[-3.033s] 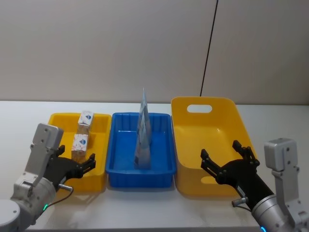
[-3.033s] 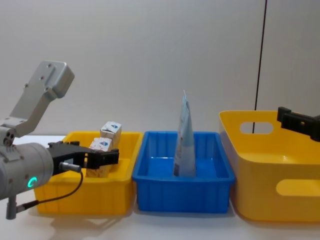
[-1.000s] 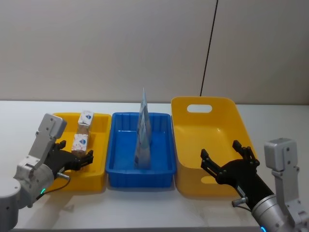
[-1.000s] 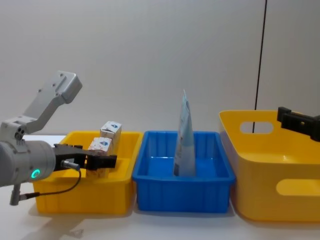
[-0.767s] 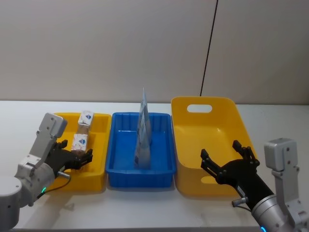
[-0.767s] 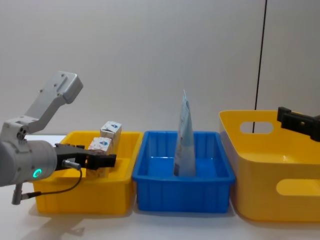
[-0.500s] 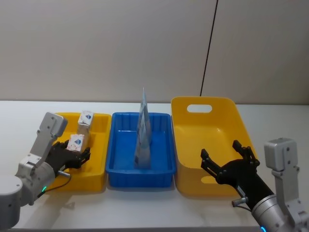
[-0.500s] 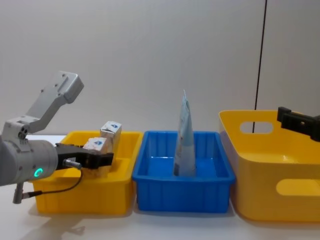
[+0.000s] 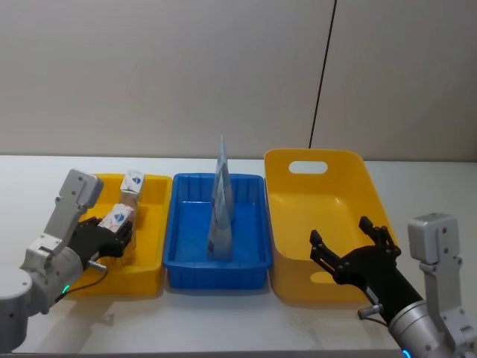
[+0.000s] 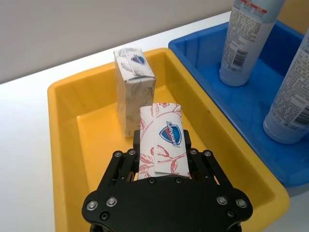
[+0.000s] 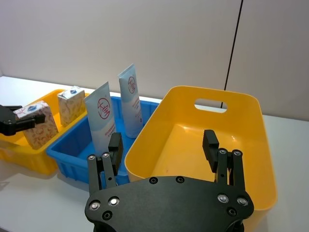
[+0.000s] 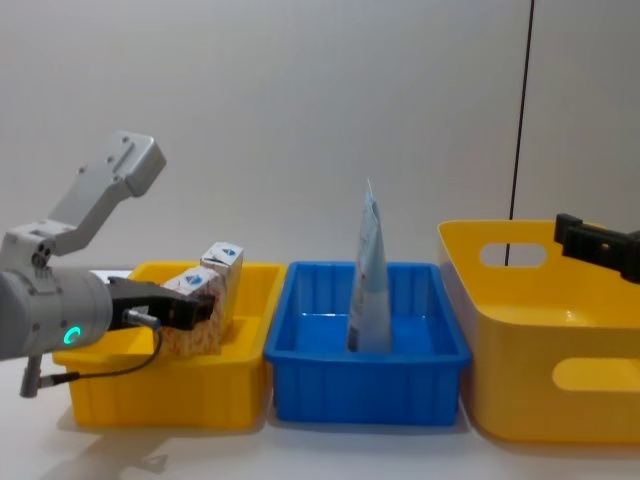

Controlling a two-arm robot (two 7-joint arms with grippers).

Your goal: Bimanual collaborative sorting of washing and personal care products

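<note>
Clamping the front carton [image 9: 115,218] it only straddled before, left gripper [image 9: 112,236] begins the pick in the small yellow tray [image 9: 153,225]; right gripper [image 9: 347,245] idles spread, well to its right.

Counted items
Two cream floral-print cartons [image 10: 163,140], two tapered pale-blue-and-white pouches [image 11: 104,121], two yellow plastic bins [image 9: 328,201], one blue plastic bin [image 9: 216,274]

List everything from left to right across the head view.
Left pincer shut on a floral carton at the small yellow tray → blue tray with pale-blue tubes → large yellow basket, open right pincer at its near side.
</note>
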